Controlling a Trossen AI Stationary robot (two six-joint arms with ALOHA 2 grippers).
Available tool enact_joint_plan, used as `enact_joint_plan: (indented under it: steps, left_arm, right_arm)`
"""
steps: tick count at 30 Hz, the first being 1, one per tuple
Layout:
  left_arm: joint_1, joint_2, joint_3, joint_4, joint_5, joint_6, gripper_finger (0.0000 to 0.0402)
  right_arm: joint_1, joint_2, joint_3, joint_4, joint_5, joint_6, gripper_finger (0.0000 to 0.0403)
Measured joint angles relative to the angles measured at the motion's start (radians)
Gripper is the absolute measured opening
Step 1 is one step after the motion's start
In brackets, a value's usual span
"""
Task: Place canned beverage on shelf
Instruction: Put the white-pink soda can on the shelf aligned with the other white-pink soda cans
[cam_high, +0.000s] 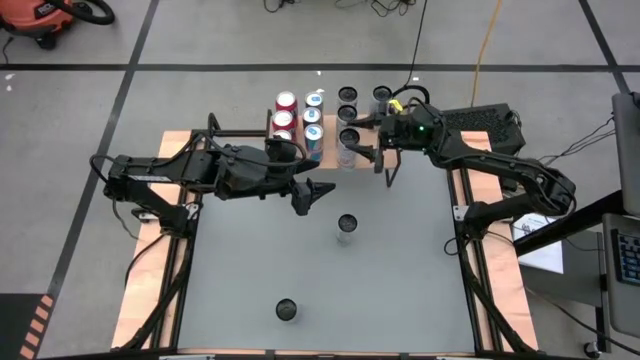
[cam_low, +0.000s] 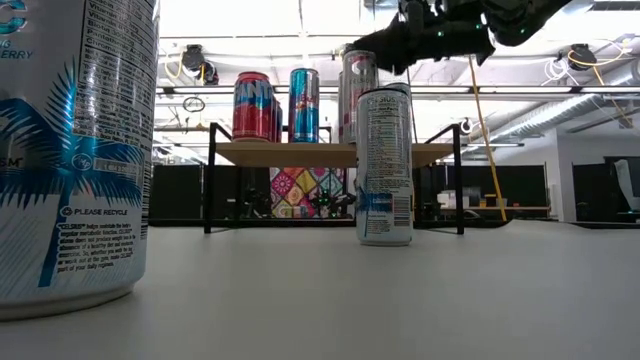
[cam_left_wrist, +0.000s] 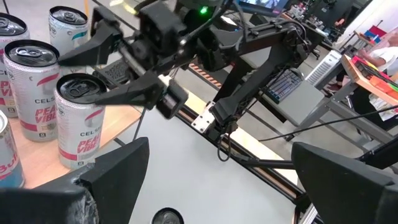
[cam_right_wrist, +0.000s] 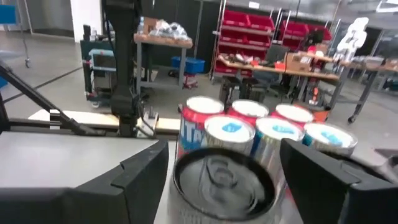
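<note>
While the can (cam_right_wrist: 221, 180) stands upright on the shelf (cam_low: 300, 154), at the end of the rows nearest the table's middle, my right pincer (cam_high: 362, 140) sits astride it with the fingers spread, one on each side of the rim. In the right wrist view a sliver of gap shows on both sides, so I judge the can to be free of my grip and resting on the wooden top under its own weight. Just beside it stand the other cans already shelved: red ones (cam_high: 285, 110), blue ones (cam_high: 313, 116) and a further row of dark tops (cam_high: 348, 113). I judge the step in hand to be the release at the end of one placement. The next move calls for a clean withdrawal: the fingers must stay wide and draw straight back, level, off the can, since a sideways drag could topple this can into the row beside it. My left pincer (cam_high: 310, 195) hangs over the table just in front of the shelf, fingers wide apart and holding nothing. Two cans remain on the table, one (cam_high: 347, 227) near the middle and another (cam_high: 287, 310) well apart toward the front edge. Either would need a firm upright grasp.
</note>
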Motion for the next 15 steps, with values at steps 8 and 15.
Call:
enact_joint_plan:
  steps: [8, 15]
  left_arm:
    - [0.000, 0.000, 0.000, -0.001, 0.000, -0.001, 0.0393]
    - [0.000, 0.000, 0.000, -0.004, 0.000, 0.000, 0.0393]
  right_arm:
    - [0.000, -0.139, 0.000, -0.040, 0.073, 0.098, 0.0277]
    - [0.030, -0.235, 0.000, -0.372, 0.023, 0.342, 0.0246]
